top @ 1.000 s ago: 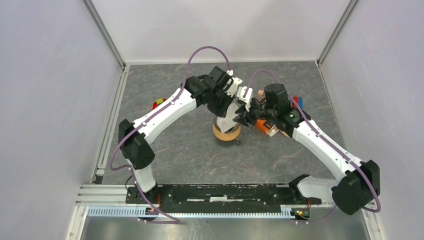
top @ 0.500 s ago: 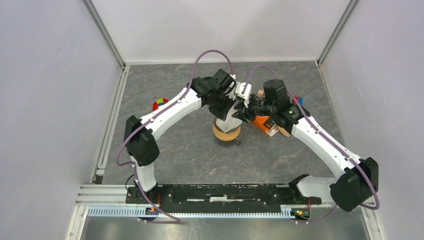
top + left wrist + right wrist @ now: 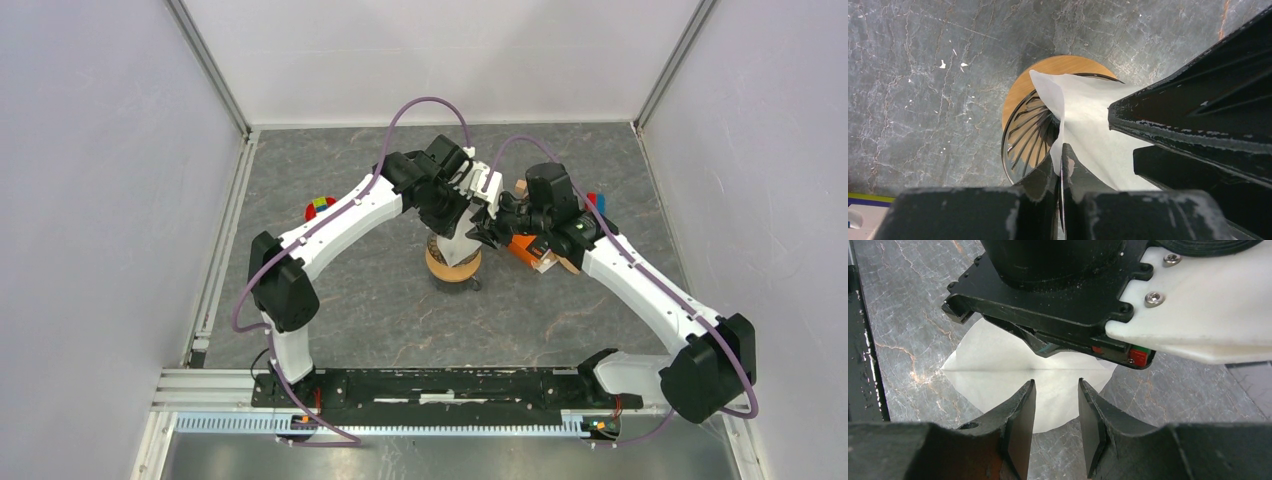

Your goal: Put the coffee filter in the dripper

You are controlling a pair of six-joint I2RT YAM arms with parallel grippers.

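Left gripper (image 3: 1060,167): matte black jaws with chipped, scuffed edges, pressed together on a fold of the coffee filter (image 3: 1088,115). The filter is thin white paper, smooth apart from one soft crease, and fans out ahead of these jaws to a rounded corner. Directly beneath the jaws stands the dripper (image 3: 1028,135), a dark see-through funnel whose curved ribs run down toward its centre. The paper hangs over the half of its mouth nearer the other arm; whether it touches the ribs cannot be told. The dripper rests on a flat round tan disc (image 3: 1048,67) of wood-like finish, which sits on top of a dark pot standing on the desk (image 3: 923,75), a grey surface veined like marble with small white flecks. Right gripper (image 3: 1057,410): two black wedge-shaped jaws set a narrow gap apart, with nothing seen clamped between them. Just beyond their tips the filter appears face-on as a white fan with a straight horizontal fold line. Above it sits the left wrist housing (image 3: 1058,285), a black body with a white plate fastened by two bright screws. In the top external view the two jaw sets meet over the dripper. An orange box (image 3: 525,248) lies just behind the right jaws, its print too small to read, and a small multicoloured cube (image 3: 318,207) lies well to the outer side of the left jaws.
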